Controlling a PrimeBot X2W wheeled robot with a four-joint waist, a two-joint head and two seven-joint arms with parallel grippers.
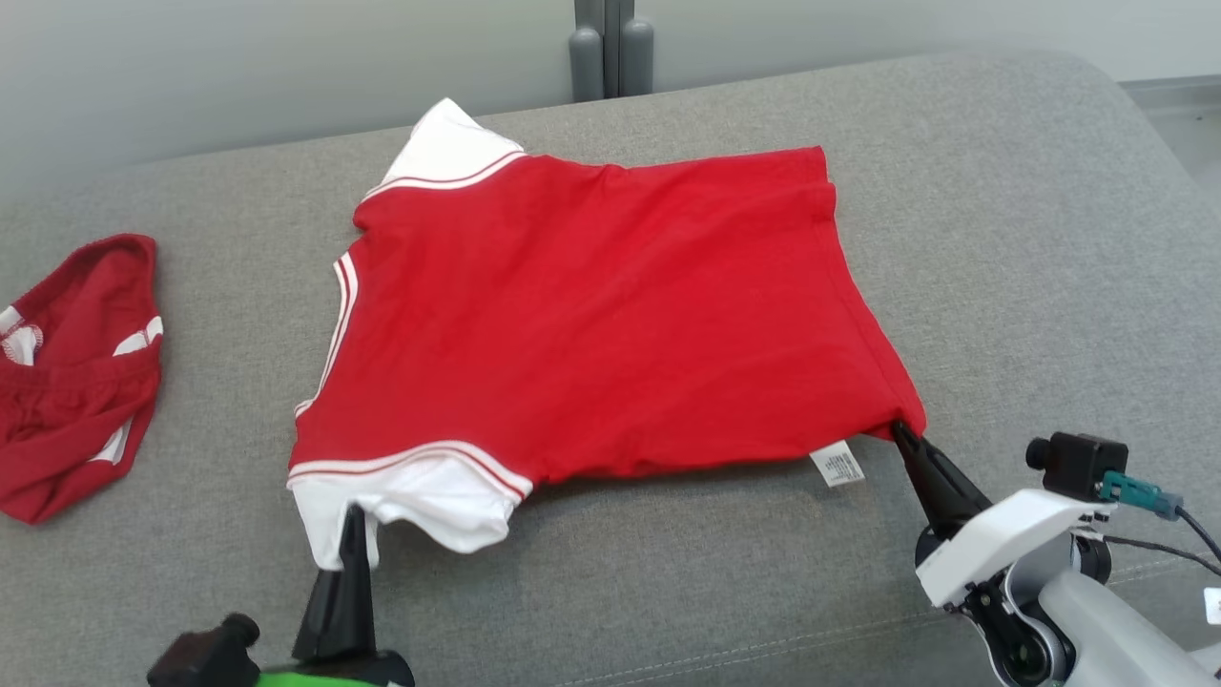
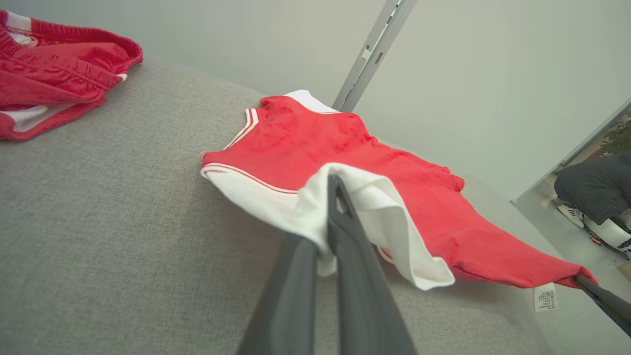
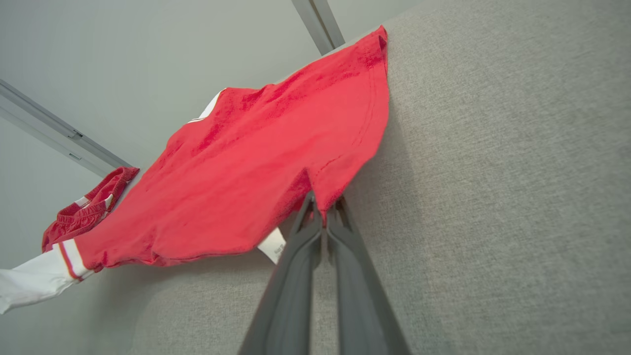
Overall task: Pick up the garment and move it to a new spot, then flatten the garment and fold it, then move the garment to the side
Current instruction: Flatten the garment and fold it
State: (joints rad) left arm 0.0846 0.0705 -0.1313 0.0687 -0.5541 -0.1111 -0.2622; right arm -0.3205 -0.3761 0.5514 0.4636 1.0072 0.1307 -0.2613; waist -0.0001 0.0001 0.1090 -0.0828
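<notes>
A red T-shirt with white sleeves lies spread on the grey cushion, its near edge lifted slightly. My left gripper is shut on the near white sleeve, the cloth pinched between its fingers. At the shirt's near right hem corner, my right gripper is shut on the red fabric. A white care label hangs from the hem beside it. In the left wrist view the right gripper's finger shows at the far right of the shirt.
Another red garment with white trim lies crumpled at the cushion's far left. A grey post stands behind the cushion against a pale wall. Bare cushion lies to the right and in front of the shirt.
</notes>
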